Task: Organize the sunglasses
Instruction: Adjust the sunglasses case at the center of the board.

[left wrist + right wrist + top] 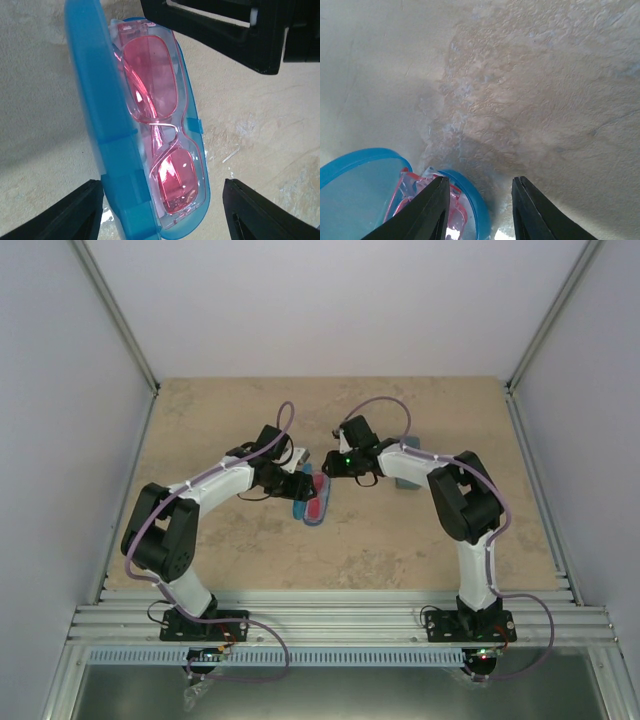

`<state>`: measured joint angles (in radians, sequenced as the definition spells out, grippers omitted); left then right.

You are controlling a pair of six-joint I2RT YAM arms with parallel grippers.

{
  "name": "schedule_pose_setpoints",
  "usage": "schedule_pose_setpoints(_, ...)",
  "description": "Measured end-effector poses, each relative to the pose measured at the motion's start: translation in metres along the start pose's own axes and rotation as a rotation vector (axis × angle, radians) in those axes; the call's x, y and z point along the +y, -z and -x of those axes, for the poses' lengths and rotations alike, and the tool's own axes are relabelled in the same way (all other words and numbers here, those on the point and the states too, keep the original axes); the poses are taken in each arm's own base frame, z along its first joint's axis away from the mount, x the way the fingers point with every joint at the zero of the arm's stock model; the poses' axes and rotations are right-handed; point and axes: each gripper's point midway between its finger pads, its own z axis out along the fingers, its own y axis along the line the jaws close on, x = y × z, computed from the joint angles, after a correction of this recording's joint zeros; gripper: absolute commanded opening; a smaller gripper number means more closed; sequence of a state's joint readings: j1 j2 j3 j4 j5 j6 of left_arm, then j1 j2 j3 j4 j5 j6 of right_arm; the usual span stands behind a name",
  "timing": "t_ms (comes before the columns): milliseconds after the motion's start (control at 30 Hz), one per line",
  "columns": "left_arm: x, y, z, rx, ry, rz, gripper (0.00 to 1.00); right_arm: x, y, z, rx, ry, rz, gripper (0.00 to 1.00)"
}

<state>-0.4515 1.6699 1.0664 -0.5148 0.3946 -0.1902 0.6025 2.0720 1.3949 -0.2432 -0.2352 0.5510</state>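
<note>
A: Wide view first. There's the stone-patterned table (pixel 200 540) with both arms folded in over its middle. Under them the blue case (pixel 192 150) lies open, its lid (pixel 87 90) stood up on edge along one side.

B: And the red sunglasses (pixel 150 85) lie in the tray, lenses facing up. That pair looks home, so I'd read the step as bringing the lid down.

A: The left gripper (pixel 162 182) has its fingers spread wide, one on either side of the case's near end, holding nothing. I can't tell if the finger by the hinge touches the case.

B: The right gripper (pixel 480 178) hangs at the far end with its fingers set narrow. The tray's end rim shows between them and nothing is held. One finger sits over the end of the tray.

A: So steady the tray low at the near end and push the lid from its outer face. Get that right finger out first, or the lid shuts on it or on a lens.

B: Anything around it?

A: A grey-blue case (pixel 405 481) is tucked behind the right forearm, apart from the blue one. The two grippers sit close together, and that's the crowding to mind. No second pair in sight.
</note>
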Motion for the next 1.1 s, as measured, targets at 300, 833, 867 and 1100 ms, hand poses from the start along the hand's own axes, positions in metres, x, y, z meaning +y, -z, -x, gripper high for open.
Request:
schedule_pose_setpoints(300,-0.001,0.0,0.0,0.002,0.006,-0.005,0.67,0.007,-0.002,-0.013,0.037,0.035,0.013,0.34)
schedule_pose_setpoints(833,-0.001,-0.001,-0.002,0.007,0.021,-0.006,0.63,0.012,0.007,-0.034,0.07,0.034,0.046,0.35)
schedule_pose_setpoints(867,0.0,-0.001,-0.003,0.008,0.025,-0.006,0.63,0.015,0.01,-0.03,0.056,0.034,0.052,0.35)
schedule_pose_setpoints(1100,-0.002,0.007,-0.013,0.012,0.057,-0.005,0.57,0.024,0.029,-0.017,-0.006,0.03,0.07,0.35)
